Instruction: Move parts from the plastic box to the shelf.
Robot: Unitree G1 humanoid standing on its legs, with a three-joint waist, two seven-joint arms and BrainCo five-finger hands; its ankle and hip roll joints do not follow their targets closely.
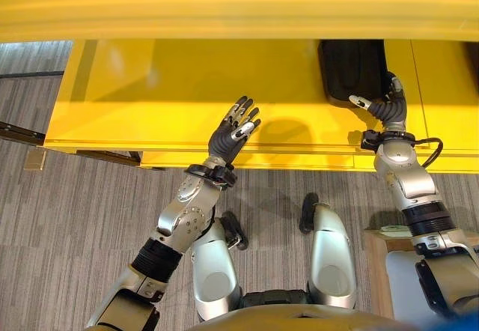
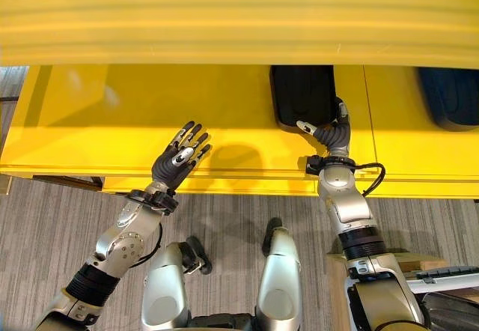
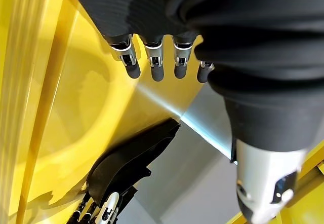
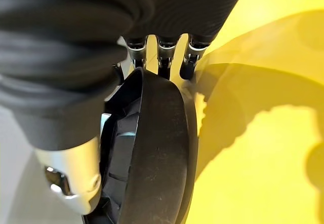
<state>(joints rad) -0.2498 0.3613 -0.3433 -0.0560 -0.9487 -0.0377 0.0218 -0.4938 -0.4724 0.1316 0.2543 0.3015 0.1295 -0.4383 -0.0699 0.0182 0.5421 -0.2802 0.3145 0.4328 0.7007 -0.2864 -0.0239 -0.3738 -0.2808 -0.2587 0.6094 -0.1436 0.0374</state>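
Right hand (image 2: 329, 132) fingers spread beside black part (image 2: 303, 95) on yellow shelf (image 2: 112, 114), left hand (image 2: 178, 159) spread open above shelf, second dark part (image 2: 453, 95) farther right

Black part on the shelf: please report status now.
Right hand open beside black part on yellow shelf. Left hand open, empty, above shelf. Nothing in the way.

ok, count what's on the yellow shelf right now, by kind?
Black parts: 2, one beside the right hand, another further right.
Robot hands: 2, the left hand open and holding nothing.
Total: 4, all over the yellow shelf.
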